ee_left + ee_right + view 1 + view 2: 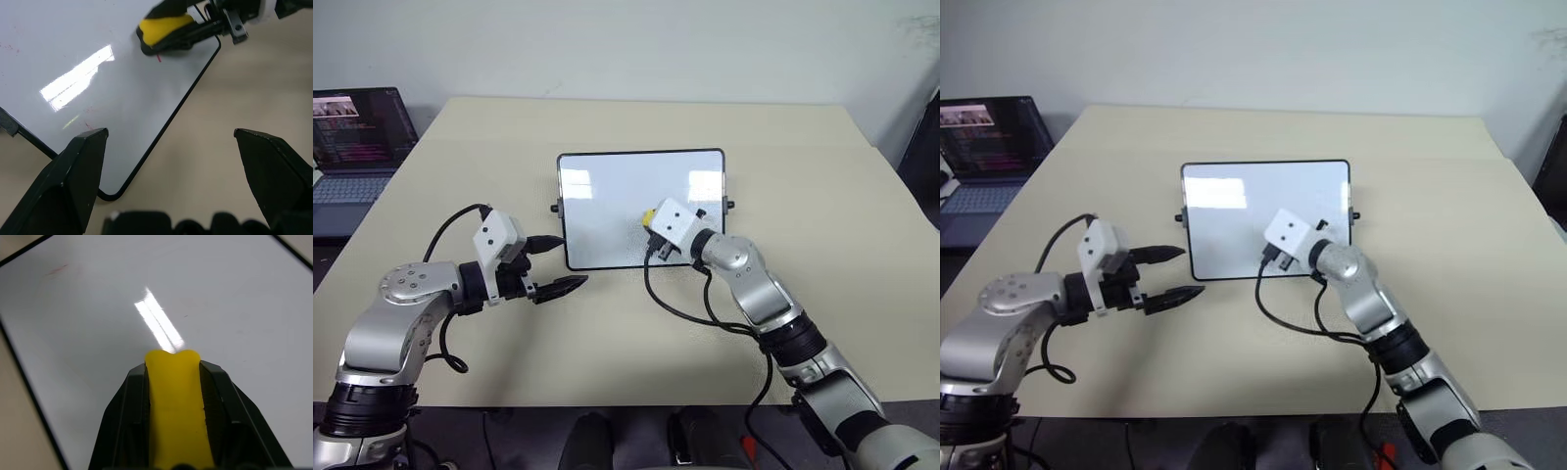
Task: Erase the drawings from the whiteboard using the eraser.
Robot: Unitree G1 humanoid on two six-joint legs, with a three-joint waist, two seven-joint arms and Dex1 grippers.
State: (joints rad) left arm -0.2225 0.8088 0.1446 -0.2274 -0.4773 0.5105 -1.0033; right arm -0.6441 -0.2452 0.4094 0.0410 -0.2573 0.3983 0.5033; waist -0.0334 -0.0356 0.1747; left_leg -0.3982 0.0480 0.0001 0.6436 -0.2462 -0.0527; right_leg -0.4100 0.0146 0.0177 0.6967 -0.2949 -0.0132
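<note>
Eraser (177, 401) is clamped between the right hand's (651, 223) fingers and pressed on the whiteboard (607, 211), next to a small red mark (159, 58). Left hand (566, 264) is held with fingers apart over the tabletop (822, 196), beside the board's corner.

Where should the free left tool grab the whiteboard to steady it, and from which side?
Grip the whiteboard at its near left corner, coming from the robot's left. The left tool is open and hovers just off that thin black-framed edge, which lies flat on the table. The right tool is shut on the eraser over the right half, so that side is taken.
</note>
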